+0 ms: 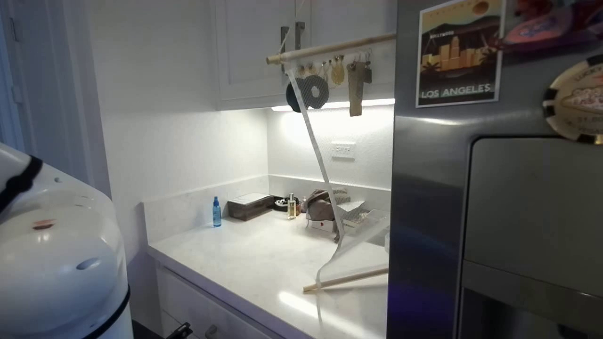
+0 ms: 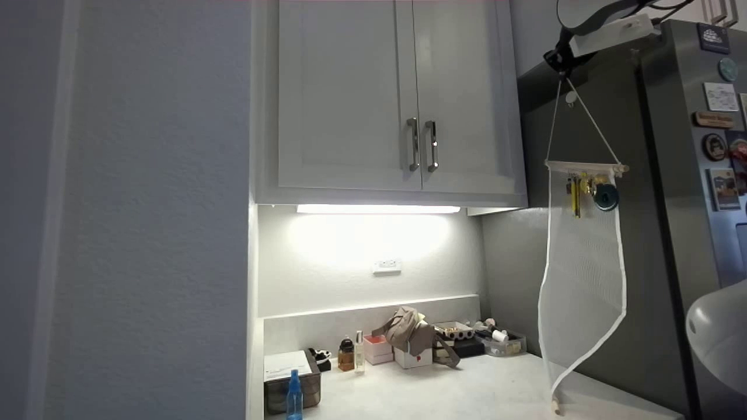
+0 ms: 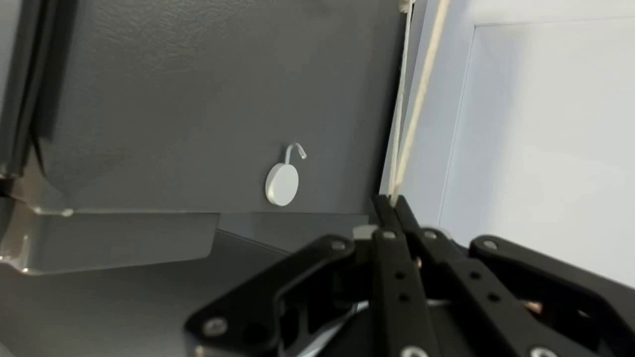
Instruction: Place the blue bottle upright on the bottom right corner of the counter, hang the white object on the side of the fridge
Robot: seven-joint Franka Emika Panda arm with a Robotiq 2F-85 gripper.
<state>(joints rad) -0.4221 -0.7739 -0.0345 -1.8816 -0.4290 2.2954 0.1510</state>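
Note:
The blue bottle [image 1: 216, 213] [image 2: 295, 398] stands upright on the white counter [image 1: 245, 263], in front of a dark box. High beside the fridge [image 2: 601, 280], my gripper [image 2: 563, 74] [image 3: 393, 199] is shut on the hanging cord [image 3: 419, 94] of the white object [image 2: 583, 262]. This see-through mesh sheet hangs down from a wooden rod [image 1: 330, 49], with earrings and other items clipped near its top. Its lower rod [image 1: 346, 278] is down by the countertop. A round white hook [image 3: 282, 184] [image 2: 571, 98] sits on the fridge's side, left of my fingertips in the wrist view.
Along the back of the counter are a dark box [image 1: 249, 206], small bottles [image 2: 352, 353], a brown cloth bundle [image 2: 408, 332] and a clear tray [image 2: 508, 344]. Upper cabinets [image 2: 350, 99] with protruding handles [image 2: 432, 146] flank the hanging sheet. Magnets and a poster [image 1: 459, 54] cover the fridge front.

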